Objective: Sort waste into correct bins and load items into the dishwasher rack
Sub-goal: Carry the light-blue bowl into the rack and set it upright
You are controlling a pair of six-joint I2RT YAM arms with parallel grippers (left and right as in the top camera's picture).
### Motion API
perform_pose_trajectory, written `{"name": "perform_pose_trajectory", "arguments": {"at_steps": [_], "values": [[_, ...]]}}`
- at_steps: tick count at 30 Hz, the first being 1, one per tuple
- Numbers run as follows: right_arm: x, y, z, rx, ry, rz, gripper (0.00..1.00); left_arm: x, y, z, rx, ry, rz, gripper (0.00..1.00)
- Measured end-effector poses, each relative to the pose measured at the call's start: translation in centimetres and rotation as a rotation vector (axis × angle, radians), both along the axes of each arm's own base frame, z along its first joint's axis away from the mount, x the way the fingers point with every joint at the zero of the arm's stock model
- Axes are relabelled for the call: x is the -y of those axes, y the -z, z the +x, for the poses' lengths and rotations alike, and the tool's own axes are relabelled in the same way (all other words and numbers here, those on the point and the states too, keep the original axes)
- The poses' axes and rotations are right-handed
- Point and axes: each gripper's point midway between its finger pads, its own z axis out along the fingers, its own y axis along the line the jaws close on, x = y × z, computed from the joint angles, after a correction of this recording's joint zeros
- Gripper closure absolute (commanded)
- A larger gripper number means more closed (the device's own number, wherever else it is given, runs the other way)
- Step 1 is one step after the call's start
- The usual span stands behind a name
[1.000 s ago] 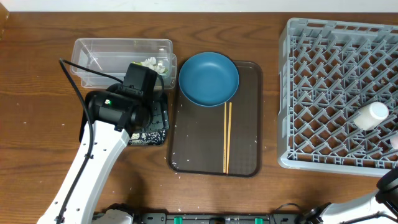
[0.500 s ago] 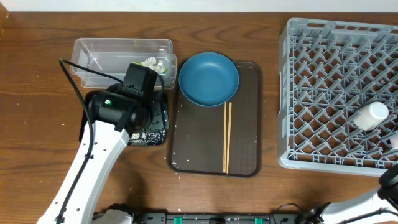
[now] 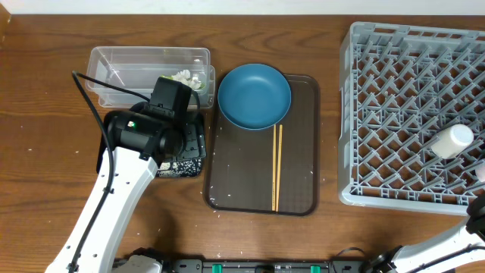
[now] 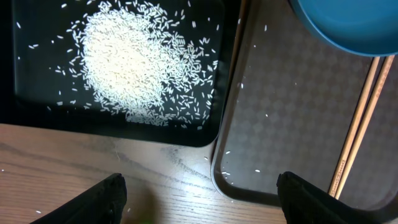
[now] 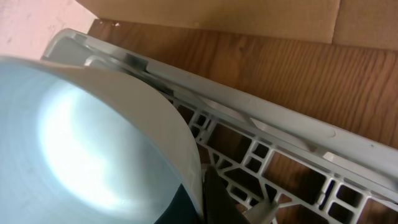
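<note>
My left gripper (image 4: 199,202) is open and empty, high over the shallow black tray (image 4: 37,106), which holds a pile of rice grains (image 4: 134,62). In the overhead view that arm (image 3: 163,129) covers the black tray (image 3: 186,163). The clear tub (image 3: 136,61) holds a white tissue (image 3: 186,76). The dark-blue dish (image 3: 254,95) and the chopsticks (image 3: 276,167) lie on the brown tray (image 3: 299,152). My right gripper (image 5: 205,193) is shut on the rim of a white bowl (image 5: 81,137) at the grey rack's (image 5: 267,143) edge. The wrapper is out of view.
A white cup (image 3: 453,140) lies on its side in the rack (image 3: 409,91) at the right. My right arm (image 3: 477,220) shows only at the overhead view's bottom right corner. Stray rice grains dot the brown tray (image 4: 280,106) and the wood.
My right arm has slipped a little further toward the right edge of the overhead view. The left arm and the objects have not moved.
</note>
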Motion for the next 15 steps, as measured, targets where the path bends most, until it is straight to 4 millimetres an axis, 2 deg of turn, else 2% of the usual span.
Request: {"name": "perform_pose_trajectory", "arguments": {"at_steps": [3,7,12,15], "values": [[0.0,-0.2,0.0,-0.005,-0.006,-0.007,0.99,0.0,0.0,0.0,0.000,0.000,0.000,0.20],[-0.4,-1.7,-0.2,-0.017,-0.041,-0.049,0.99,0.0,0.0,0.0,0.000,0.000,0.000,0.20],[-0.9,-6.9,-0.3,-0.029,-0.091,-0.201,0.99,0.0,0.0,0.0,0.000,0.000,0.000,0.20],[-1.1,-10.6,-1.3,-0.112,-0.065,-0.355,0.99,0.0,0.0,0.0,0.000,0.000,0.000,0.19]]}}
